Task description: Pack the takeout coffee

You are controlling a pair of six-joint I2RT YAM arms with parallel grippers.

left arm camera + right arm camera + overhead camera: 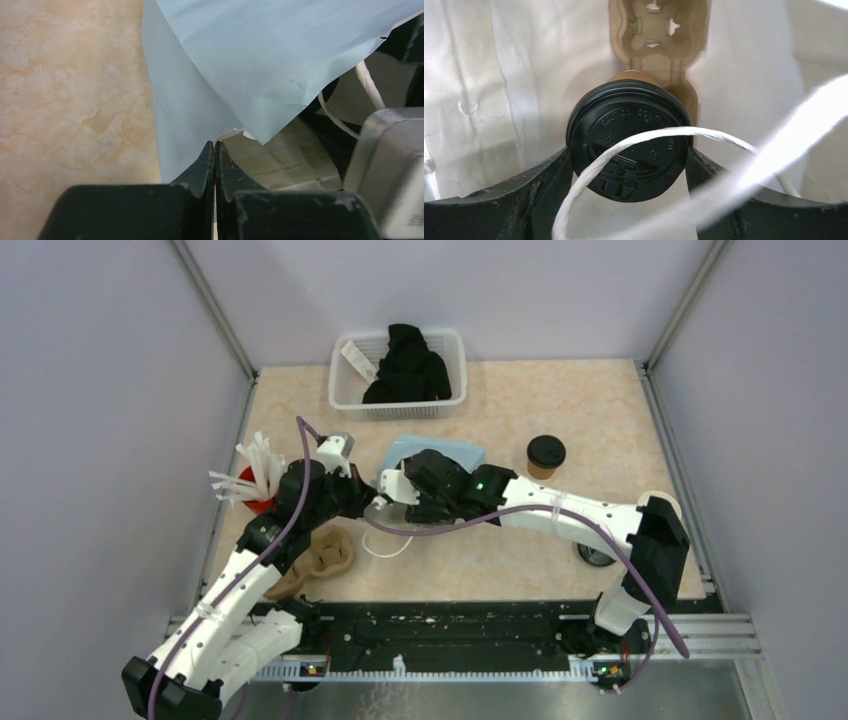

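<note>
The pale marbled table (600, 410) has a light blue paper bag with a white lining (455, 451) at its centre in the top view, and both arms meet there. The left gripper (215, 150) is pinched tight on the bag's rim, holding the mouth up. The right gripper (628, 155) reaches inside the bag, its fingers spread wide and clamped on either side of a small brown kraft-paper cup (624, 115) just under its round black plastic lid (644, 175).

From the right wrist, the cup's long axis runs straight away from the camera, lid nearest. The moulded brown cardboard cup carrier (659, 30) stretches off at 12 o'clock. The cup's base looks to be at the carrier's nearest well, but I cannot tell if it is seated.

A white cord handle (774, 155) droops across the lid. A second cup (545, 455) stands at 3 o'clock from the bag, nearer the right arm.
</note>
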